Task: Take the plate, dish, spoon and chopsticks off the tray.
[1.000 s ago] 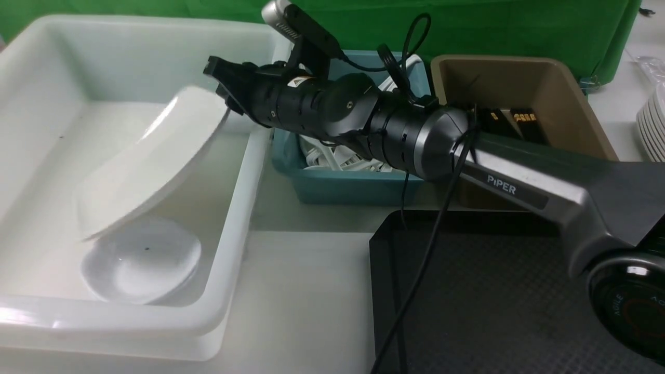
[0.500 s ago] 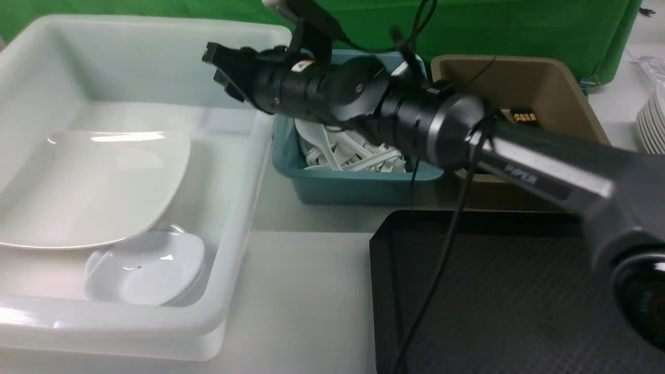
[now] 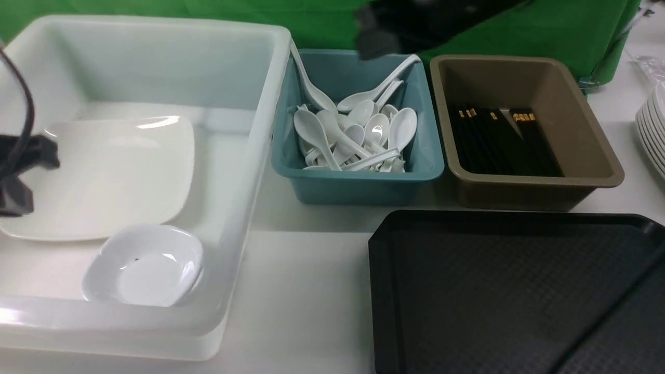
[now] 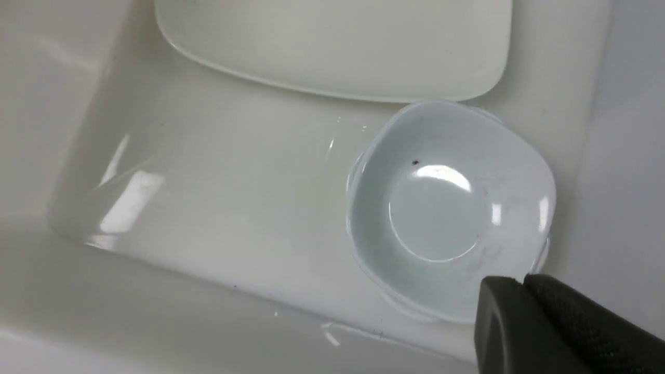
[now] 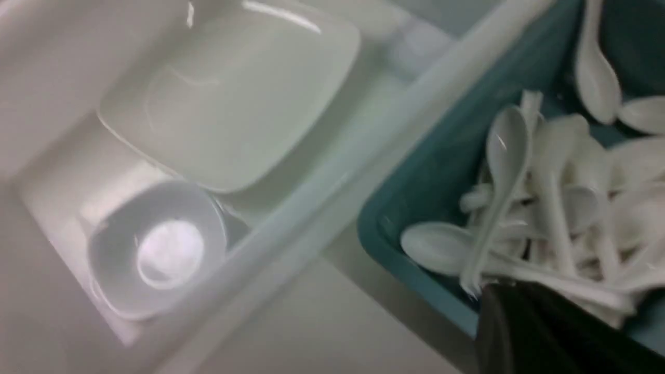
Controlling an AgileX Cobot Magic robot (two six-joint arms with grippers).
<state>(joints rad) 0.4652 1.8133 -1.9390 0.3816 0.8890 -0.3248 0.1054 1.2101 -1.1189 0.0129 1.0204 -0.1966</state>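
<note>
The large white plate (image 3: 106, 176) lies flat inside the white tub (image 3: 249, 171), with a small white bowl (image 3: 143, 265) just beside it in the same tub. The left gripper (image 4: 524, 291) hangs above that bowl's rim, fingers (image 4: 499, 322) pressed together and holding nothing. The right gripper (image 5: 514, 306), blurred over the teal bin (image 3: 358, 182) of white spoons (image 3: 358, 130), has its fingers together and empty. Black chopsticks (image 3: 501, 140) fill the brown bin (image 3: 540, 182) beyond the black tray (image 3: 499, 291).

I see even bright overhead light; glare on plate (image 3: 104, 176); right wrist view motion-blurred; shadows soft.
</note>
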